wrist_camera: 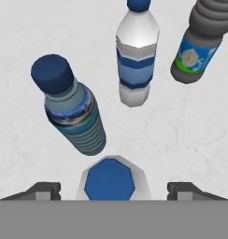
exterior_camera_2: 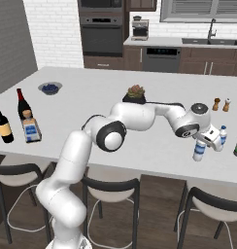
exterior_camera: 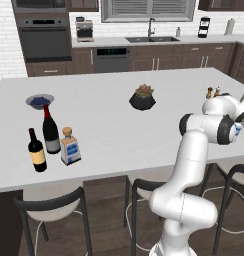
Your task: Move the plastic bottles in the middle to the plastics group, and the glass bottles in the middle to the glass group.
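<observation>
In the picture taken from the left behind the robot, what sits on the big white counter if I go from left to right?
Yellow-label wine bottle → blue bowl → red-capped wine bottle → square cork-stoppered bottle → potted succulent → two small shakers.

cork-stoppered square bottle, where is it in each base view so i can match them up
Left base view: the cork bottle stands lower left on the counter, just right of the red-capped wine bottle.
Right base view: it stands at the far left, in front of that same wine bottle.
Shared landmark: the red-capped wine bottle.
</observation>
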Tool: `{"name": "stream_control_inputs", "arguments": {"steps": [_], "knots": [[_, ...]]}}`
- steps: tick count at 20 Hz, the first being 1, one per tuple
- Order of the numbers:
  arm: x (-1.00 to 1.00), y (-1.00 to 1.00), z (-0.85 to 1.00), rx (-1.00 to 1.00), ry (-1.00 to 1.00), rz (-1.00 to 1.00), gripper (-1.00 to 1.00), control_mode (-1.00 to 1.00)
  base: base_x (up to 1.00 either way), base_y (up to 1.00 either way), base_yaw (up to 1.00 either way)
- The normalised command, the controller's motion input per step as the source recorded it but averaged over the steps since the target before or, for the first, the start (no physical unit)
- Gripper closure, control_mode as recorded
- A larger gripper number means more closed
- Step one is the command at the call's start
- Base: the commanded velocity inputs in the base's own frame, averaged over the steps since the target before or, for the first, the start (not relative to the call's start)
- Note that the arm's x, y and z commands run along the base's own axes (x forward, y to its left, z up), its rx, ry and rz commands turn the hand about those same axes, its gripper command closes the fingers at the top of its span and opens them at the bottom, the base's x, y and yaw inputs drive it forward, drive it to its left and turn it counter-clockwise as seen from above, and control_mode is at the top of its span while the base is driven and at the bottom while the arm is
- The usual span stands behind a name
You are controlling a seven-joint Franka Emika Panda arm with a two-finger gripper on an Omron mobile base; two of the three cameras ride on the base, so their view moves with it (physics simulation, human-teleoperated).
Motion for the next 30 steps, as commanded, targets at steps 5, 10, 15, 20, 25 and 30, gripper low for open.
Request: {"name": "stream_control_inputs", "arguments": {"steps": [5, 10, 15, 20, 25, 30], "knots": [[0.00, 0.00, 0.00, 0.00, 0.00, 0.00, -1.00, -1.00, 0.00, 0.00, 0.00], [-0.15, 0.08, 0.34, 0.00, -0.06, 0.00, -1.00, -1.00, 0.00, 0.00, 0.00], [-0.55, 0.27, 0.69, -0.05, -0.06, 0.01, -1.00, -1.00, 0.00, 0.00, 0.00], [-0.81, 0.64, 0.56, -0.14, -0.01, 0.04, -1.00, -1.00, 0.00, 0.00, 0.00], [-0.72, 0.98, 0.21, -0.25, 0.00, 0.15, -1.00, -1.00, 0.00, 0.00, 0.00], [-0.36, 0.69, 0.01, -0.15, -0.01, 0.13, -1.00, -1.00, 0.00, 0.00, 0.00]]}}
